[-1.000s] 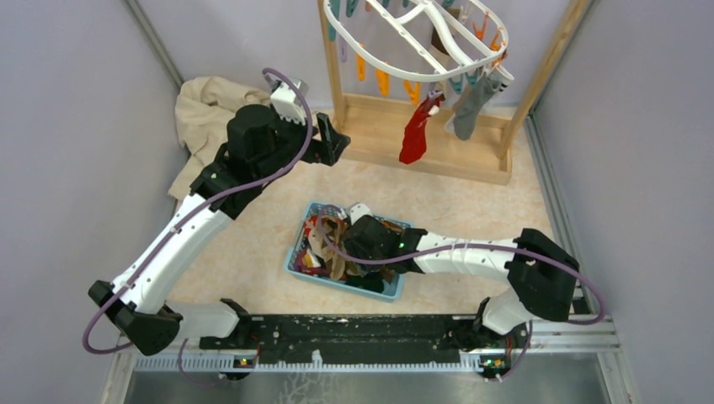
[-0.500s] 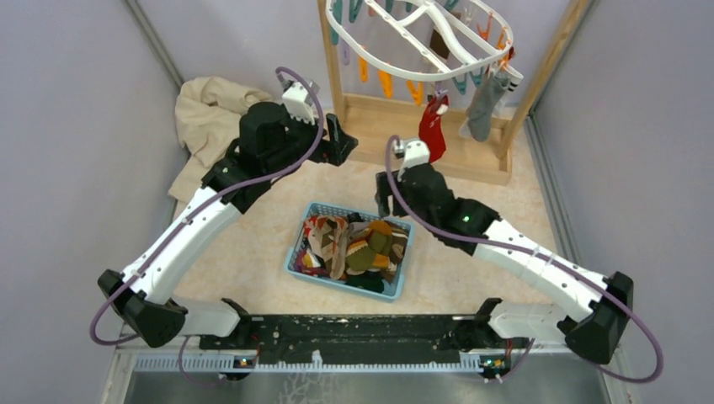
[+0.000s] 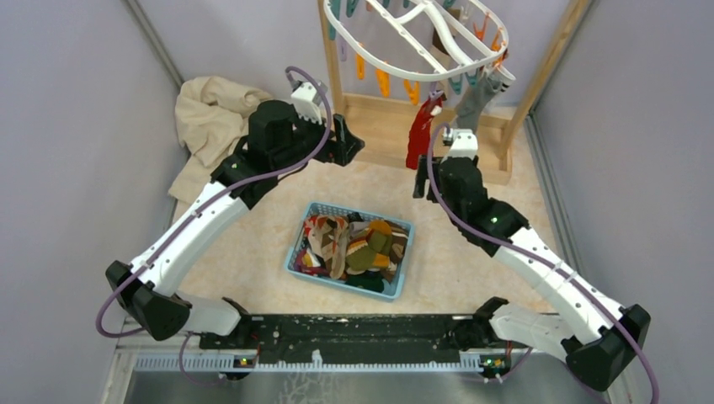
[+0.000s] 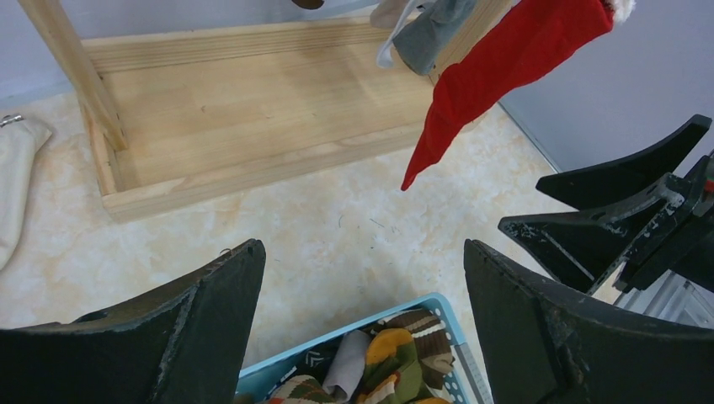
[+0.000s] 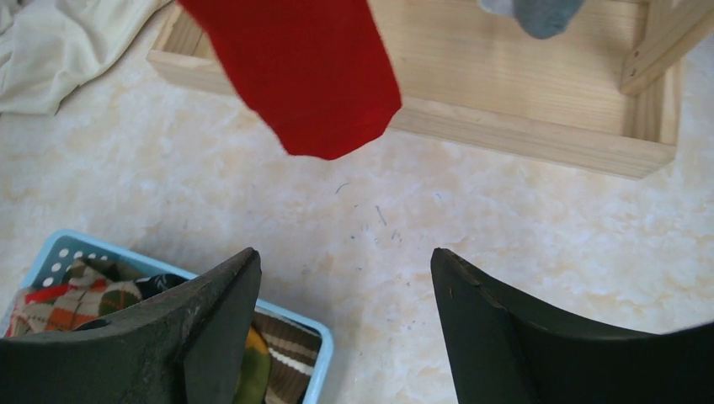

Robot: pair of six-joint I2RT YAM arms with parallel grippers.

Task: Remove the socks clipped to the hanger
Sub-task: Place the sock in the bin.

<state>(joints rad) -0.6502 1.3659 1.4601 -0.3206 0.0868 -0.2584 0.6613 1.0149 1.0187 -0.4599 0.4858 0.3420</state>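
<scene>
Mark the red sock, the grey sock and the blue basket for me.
red sock (image 3: 418, 135), overhead view, middle of the hanging fabric.
grey sock (image 3: 473, 97), overhead view, midway along its length.
blue basket (image 3: 298, 240), overhead view, left rim.

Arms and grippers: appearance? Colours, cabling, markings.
On left arm and right arm: white link shells, black joint housings, a purple cable looped alongside. White camera block at each wrist. Matte black tapered wedge fingers on left gripper and right gripper. Small green light on the right forearm.
</scene>
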